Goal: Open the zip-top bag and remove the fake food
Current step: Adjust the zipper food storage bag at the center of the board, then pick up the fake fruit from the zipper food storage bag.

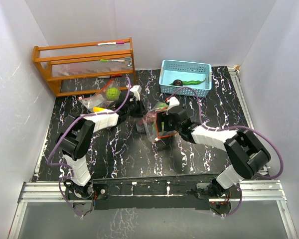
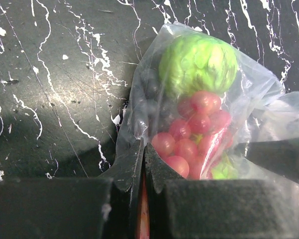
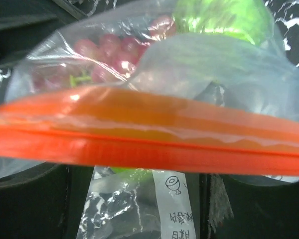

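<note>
on the black white-veined marble table (image 1: 119, 149), my left pincer (image 2: 142, 162) is pinched tight on the crinkly clear plastic zip-top bag (image 2: 254, 94). my right pincer (image 1: 163, 124) is open, not gripping. inside the bag are a bumpy lime-green ball (image 2: 197, 62) and glossy red grapes (image 2: 194, 129). the orange zip strip (image 3: 139, 144) is ridged, and the white label (image 3: 177, 209) has print i can't read.

Out in the middle of the black marbled table (image 1: 119, 149) you have the zip-top bag (image 1: 153, 122) standing up, a lime-green ball (image 1: 160, 105) showing at its far end, with the left gripper (image 1: 142, 117) against its left side and the right gripper (image 1: 163, 125) against its right; from above you cannot tell how the jaws stand. Far left, in front of the wooden rack (image 1: 84, 64), lies a second clear bag (image 1: 93, 101) with another lime-green ball (image 1: 112, 93) and a yellow piece (image 1: 98, 109). Far right, your light-blue basket (image 1: 185, 63) holds a dark round piece (image 1: 177, 82) just beside a long green vegetable (image 1: 193, 81).
</note>
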Robot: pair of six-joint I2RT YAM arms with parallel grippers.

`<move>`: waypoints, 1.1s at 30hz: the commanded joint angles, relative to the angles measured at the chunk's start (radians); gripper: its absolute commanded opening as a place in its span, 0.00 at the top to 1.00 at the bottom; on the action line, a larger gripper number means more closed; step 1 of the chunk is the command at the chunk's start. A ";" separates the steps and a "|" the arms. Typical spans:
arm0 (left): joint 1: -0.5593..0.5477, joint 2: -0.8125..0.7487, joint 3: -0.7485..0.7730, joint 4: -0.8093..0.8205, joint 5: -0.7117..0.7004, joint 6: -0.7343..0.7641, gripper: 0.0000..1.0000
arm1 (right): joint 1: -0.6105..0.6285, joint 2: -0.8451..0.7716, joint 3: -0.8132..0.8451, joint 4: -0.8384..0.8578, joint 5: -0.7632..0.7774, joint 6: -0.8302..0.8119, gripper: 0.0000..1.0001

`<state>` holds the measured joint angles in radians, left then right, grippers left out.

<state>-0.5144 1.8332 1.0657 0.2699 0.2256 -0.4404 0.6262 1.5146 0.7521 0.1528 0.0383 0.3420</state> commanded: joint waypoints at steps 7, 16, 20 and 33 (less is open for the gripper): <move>0.000 -0.007 0.002 0.036 0.034 -0.031 1.00 | -0.004 -0.060 -0.056 0.033 0.038 -0.053 0.36; -0.001 0.015 0.008 0.051 0.059 -0.040 1.00 | -0.004 0.088 -0.017 0.063 0.005 -0.055 0.39; -0.001 0.021 0.014 0.044 0.061 -0.036 1.00 | -0.007 0.017 -0.015 0.046 0.025 -0.052 0.55; 0.032 0.022 -0.011 0.001 -0.012 -0.070 1.00 | -0.019 -0.307 0.152 -0.154 0.149 -0.136 0.65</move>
<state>-0.4934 1.8648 1.0657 0.2863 0.2432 -0.4911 0.6136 1.2556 0.8040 0.0395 0.1085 0.2611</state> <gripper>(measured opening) 0.007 0.555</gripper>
